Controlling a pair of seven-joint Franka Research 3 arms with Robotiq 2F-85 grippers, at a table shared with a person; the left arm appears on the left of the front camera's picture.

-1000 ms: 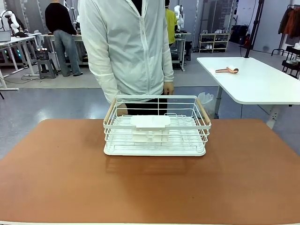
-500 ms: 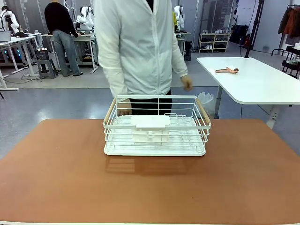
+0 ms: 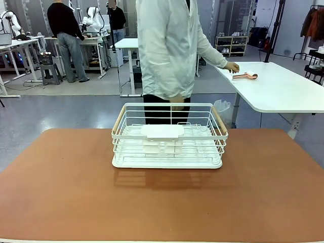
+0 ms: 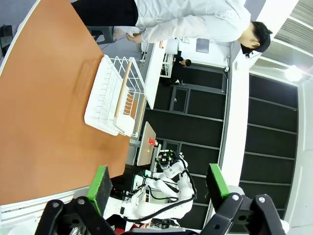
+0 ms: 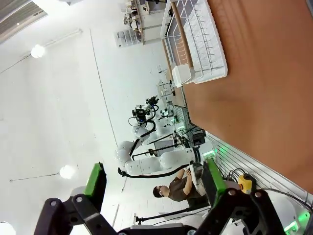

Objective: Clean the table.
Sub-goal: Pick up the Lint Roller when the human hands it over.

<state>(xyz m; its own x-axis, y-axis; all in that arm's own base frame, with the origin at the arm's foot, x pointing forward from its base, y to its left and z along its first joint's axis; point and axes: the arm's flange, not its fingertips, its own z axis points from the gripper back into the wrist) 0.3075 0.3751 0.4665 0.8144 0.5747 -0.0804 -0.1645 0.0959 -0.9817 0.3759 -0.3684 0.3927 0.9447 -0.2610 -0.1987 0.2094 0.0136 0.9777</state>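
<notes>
Table (image 3: 55,202): terracotta top, bare except white wire rack (image 3: 169,136) at far-middle. L gripper (image 4: 159,171) & R gripper (image 5: 152,169) both spread wide, nothing held, well apart from rack. Person's hand (image 3: 233,67) just beside pinkish tool (image 3: 245,76) on white side table (image 3: 283,96). Our judgement: keep arms clear; when wiping, work round rack w/o nudging it.

Bright, even overhead light keeps my front view sharp, with only a soft shadow on the table (image 3: 61,192) just in front of the wire basket (image 3: 167,163), while both my wrist views bow at the edges and the right one bleaches white around the ceiling lamps (image 5: 38,50).
</notes>
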